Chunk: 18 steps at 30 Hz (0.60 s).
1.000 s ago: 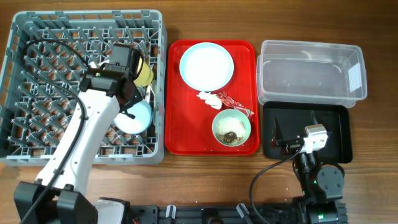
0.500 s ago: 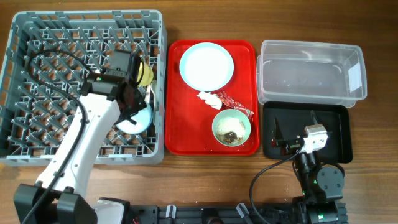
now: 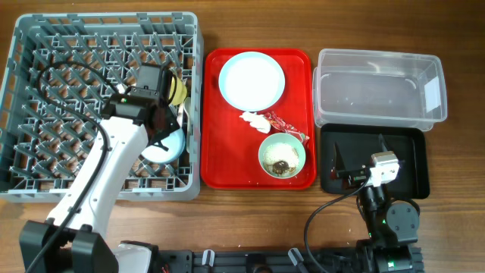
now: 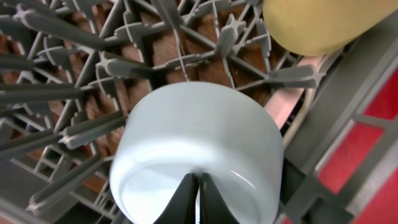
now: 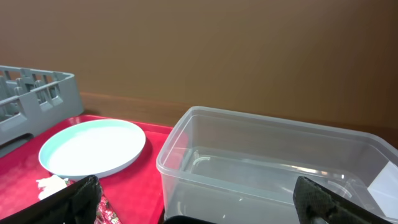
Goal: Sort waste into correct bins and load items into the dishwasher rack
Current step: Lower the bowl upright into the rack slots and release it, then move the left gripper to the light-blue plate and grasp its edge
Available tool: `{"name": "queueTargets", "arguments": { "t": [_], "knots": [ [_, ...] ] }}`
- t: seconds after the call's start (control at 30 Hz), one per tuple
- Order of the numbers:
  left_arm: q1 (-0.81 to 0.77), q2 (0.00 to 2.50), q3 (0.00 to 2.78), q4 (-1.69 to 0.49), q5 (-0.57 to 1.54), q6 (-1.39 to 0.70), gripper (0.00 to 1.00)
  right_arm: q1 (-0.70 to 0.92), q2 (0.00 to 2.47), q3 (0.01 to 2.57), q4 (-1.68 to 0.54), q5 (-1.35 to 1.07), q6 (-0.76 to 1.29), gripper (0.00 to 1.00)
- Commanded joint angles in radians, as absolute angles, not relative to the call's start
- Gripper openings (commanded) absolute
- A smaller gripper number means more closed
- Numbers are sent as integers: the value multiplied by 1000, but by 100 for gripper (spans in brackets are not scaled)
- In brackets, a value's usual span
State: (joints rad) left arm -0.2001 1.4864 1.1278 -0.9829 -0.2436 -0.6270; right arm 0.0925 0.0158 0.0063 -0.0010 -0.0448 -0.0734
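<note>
Bowl [image 4: 199, 143] lies tipped in rack [image 3: 45, 45] beside cup [image 4: 317, 25], left gripper [image 4: 198, 194] clenched empty above it.
Probably light, stiff, slick plastic: rim pinch should be adequate, though pegs could snag it. Right gripper [image 5: 199, 199] is spread wide and empty over black tray [image 3: 409, 152].

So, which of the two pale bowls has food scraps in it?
The bowl on the red tray: brown and white scraps lie in it. The other bowl, below the left fingers in the grey rack, shows none.
</note>
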Motion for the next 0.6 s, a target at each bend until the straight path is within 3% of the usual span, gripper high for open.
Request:
{"name": "queueTargets", "arguments": {
  "t": [0.0,0.13,0.33,0.43,0.5,0.57],
  "knots": [
    [-198,1476,1081,-948,-329,-636,4,88,14,5,1,-54,-79,100],
    [-198,1459,1092,-928,-445,-636,4,88,14,5,1,-54,-78,100],
    [-198,1410,1100,-858,-358,-636,4,88,14,5,1,-54,-79,100],
    [-201,1352,1164,-849,-205,-630,4,88,14,5,1,-54,-78,100],
    [-201,1318,1227,-795,81,-553,4,88,14,5,1,-54,-79,100],
    [-201,1324,1280,-789,202,-535,6,88,14,5,1,-54,-79,100]
  ]
}}
